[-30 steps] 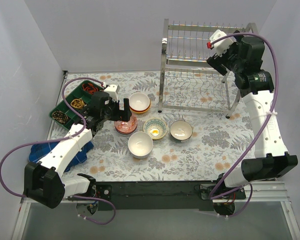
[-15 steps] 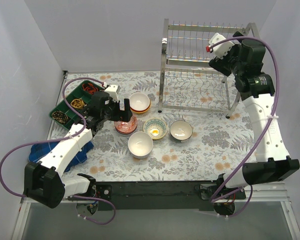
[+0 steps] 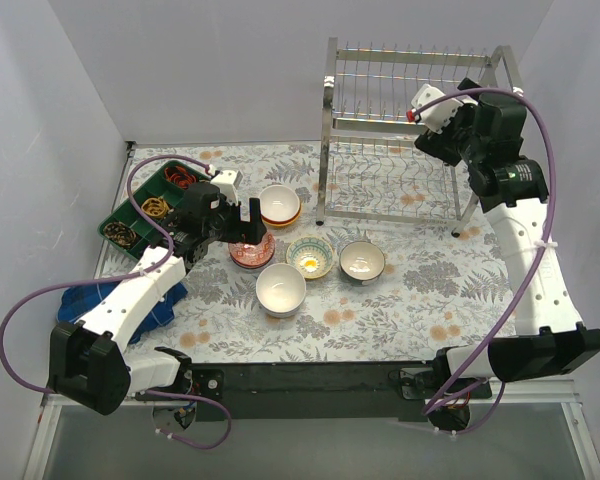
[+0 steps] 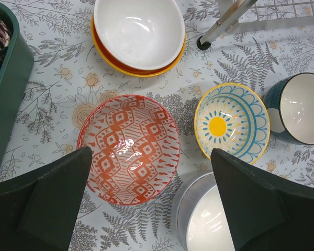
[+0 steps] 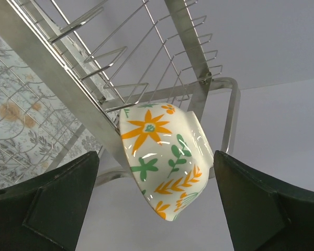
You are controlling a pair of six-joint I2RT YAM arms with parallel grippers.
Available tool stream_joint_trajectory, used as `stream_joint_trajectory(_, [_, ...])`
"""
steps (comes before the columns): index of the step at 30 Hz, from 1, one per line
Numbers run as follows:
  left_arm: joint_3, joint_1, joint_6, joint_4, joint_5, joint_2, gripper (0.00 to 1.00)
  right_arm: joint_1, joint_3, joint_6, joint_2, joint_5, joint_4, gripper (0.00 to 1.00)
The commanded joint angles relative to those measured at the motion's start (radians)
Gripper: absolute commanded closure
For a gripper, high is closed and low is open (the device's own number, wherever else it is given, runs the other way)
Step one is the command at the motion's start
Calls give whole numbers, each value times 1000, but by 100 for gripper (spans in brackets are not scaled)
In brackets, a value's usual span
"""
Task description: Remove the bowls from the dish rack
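The chrome dish rack [image 3: 400, 130] stands at the back right. A white bowl with orange and green flowers [image 5: 165, 157] leans on its side against the rack's wires [image 5: 120, 78]. My right gripper [image 5: 156, 154] is open, one finger on each side of this bowl and clear of it. In the top view the right gripper [image 3: 440, 135] is at the rack's right end. My left gripper [image 4: 150, 151] hangs open over the red-patterned bowl [image 4: 128, 154], holding nothing. Also on the table are an orange-yellow stack [image 3: 279, 205], a yellow-blue bowl [image 3: 311, 256], a teal bowl [image 3: 362, 261] and a white bowl [image 3: 280, 289].
A green compartment tray [image 3: 140, 205] with small items sits at the left, with a blue cloth [image 3: 90, 300] in front of it. A rack foot [image 4: 203, 43] stands close to the stacked bowls. White walls close in at the back and on both sides.
My right gripper has come down and slightly left along the rack's right end. The left arm and the bowls on the table have not moved.
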Motion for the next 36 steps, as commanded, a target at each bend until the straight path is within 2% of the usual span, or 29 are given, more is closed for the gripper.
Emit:
stream_joint_trajectory(1, [21, -1, -2, -3, 13, -5, 2, 0, -13, -5, -39, -33, -3, 1])
stream_joint_trajectory(7, [20, -4, -2, -3, 12, -1, 2, 2, -31, -52, -25, 107, 71, 1])
stream_joint_trajectory(12, [21, -3, -2, -3, 15, -1, 2, -2, 6, -75, 1, 128, 88, 2])
stream_joint_trajectory(22, [20, -4, -2, 0, 15, 4, 2, -18, 56, -79, 79, 113, 99, 1])
stream_joint_trajectory(36, [20, -12, -2, -3, 20, 12, 2, -55, 127, -9, 97, 42, 117, 2])
